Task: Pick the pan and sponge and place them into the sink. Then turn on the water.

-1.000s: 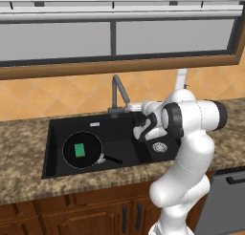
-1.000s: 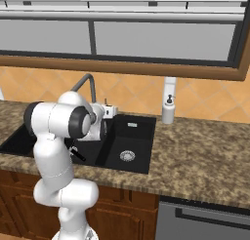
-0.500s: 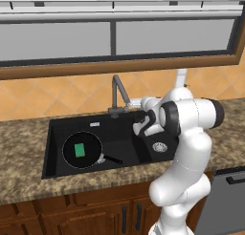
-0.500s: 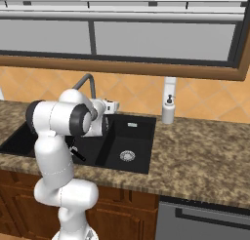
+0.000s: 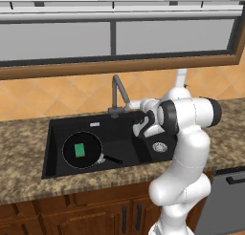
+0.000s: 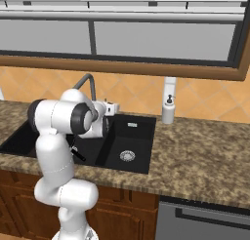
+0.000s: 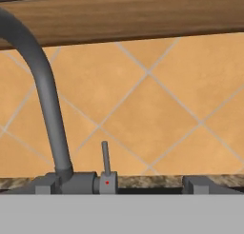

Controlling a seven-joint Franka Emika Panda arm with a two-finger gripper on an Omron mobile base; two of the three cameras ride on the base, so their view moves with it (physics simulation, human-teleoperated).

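The black pan lies in the wide left basin of the sink, its handle pointing right. On it rests the green sponge. My gripper hovers over the sink's back edge, just right of the dark grey faucet, and also appears as the gripper from the other side. In the hand view my gripper is open, its fingertips wide apart, facing the faucet's upright lever and curved neck. The water is out of view.
A white soap dispenser stands on the granite counter behind the sink's right end. The narrower right basin has a silver drain. Orange tiled wall and a wooden window sill rise close behind the faucet. A dishwasher front sits lower right.
The hand has risen slightly and moved closer to the faucet base. The jaws stay open. Pan and sponge have not moved.
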